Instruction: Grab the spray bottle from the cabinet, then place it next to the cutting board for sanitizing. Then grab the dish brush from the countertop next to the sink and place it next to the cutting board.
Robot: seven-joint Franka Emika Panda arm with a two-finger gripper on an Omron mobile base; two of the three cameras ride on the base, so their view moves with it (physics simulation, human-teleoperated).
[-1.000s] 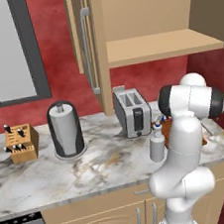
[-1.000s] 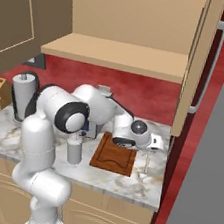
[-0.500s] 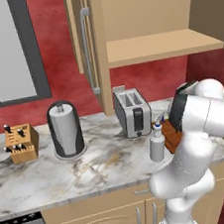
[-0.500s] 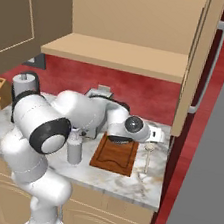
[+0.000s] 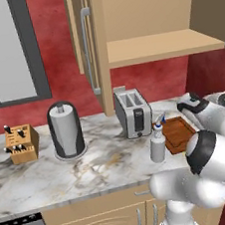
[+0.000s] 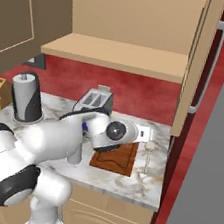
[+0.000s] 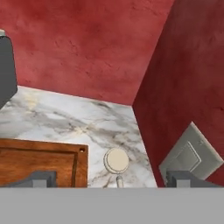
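The spray bottle (image 5: 157, 144) stands upright on the countertop (image 5: 92, 170), just left of the cutting board (image 5: 178, 133). Seen from the right base, the arm partly covers the bottle (image 6: 75, 154). The dish brush (image 6: 148, 158) lies on the marble just right of the cutting board (image 6: 115, 158). Its round pale head (image 7: 116, 160) shows in the hand view beside the board's corner (image 7: 41, 162). My gripper (image 6: 147, 135) hovers over the board's right edge, above the brush, open and holding nothing (image 7: 113, 179). The cabinet (image 5: 161, 45) hangs open above. The sink is out of view.
A toaster (image 5: 133, 113) stands behind the bottle, a paper towel holder (image 5: 65, 129) and a knife block (image 5: 20, 143) further left. The red side wall with a grey outlet (image 7: 191, 155) closes the counter's right end, near the cabinet door (image 6: 200, 71).
The arm's elbow has swung down toward the cameras while the hand stays above the board's right edge. The jaws remain open. Bottle and brush have not moved.
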